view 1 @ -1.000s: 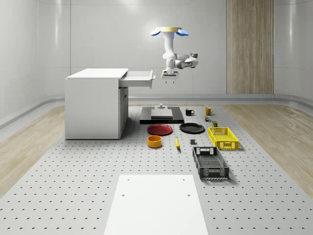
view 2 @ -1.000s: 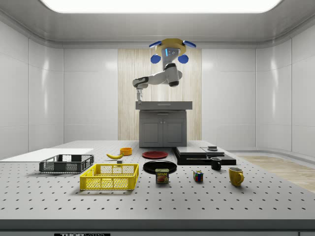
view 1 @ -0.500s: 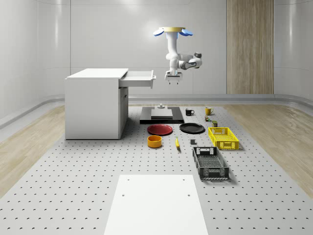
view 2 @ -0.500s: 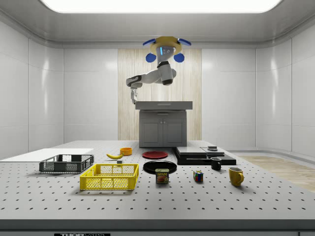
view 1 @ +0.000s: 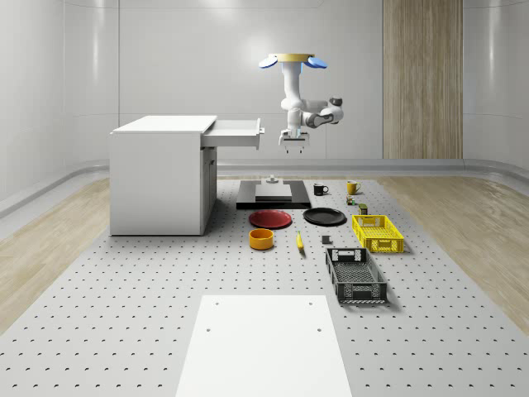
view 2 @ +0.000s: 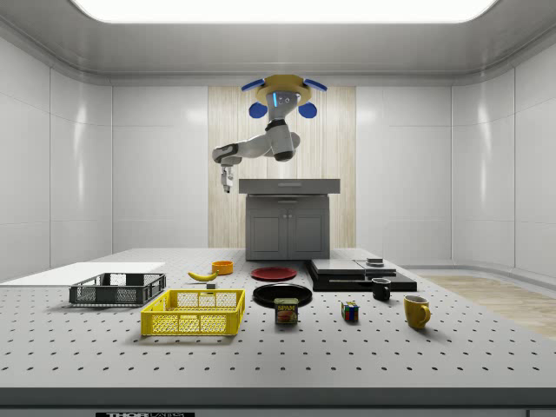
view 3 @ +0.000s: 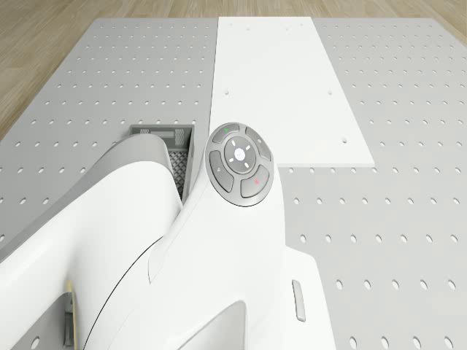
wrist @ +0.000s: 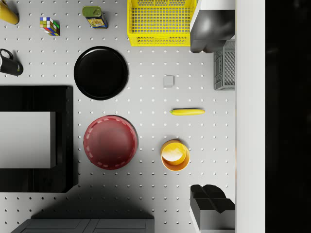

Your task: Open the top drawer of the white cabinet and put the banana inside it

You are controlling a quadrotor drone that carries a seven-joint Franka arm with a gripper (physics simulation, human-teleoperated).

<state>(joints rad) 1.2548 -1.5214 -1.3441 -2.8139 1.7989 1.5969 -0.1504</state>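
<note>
drone (view 1: pixel 293 60) hovering past open top drawer (view 1: pixel 234 131), gripper (view 1: pixel 293 150) spread empty, wrist view reveals banana (wrist: pixel 187 111)

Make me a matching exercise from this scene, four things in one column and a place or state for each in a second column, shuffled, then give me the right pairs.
Things:
1. top drawer
2. banana
3. claw
4. red plate

Places or states:
A. lying on the table between the orange bowl and the black crate
B. pulled out of the white cabinet
C. hanging in the air beyond the drawer front, holding nothing
D. flat on the table beside the black plate

Pairs: 1-B, 2-A, 3-C, 4-D
</note>
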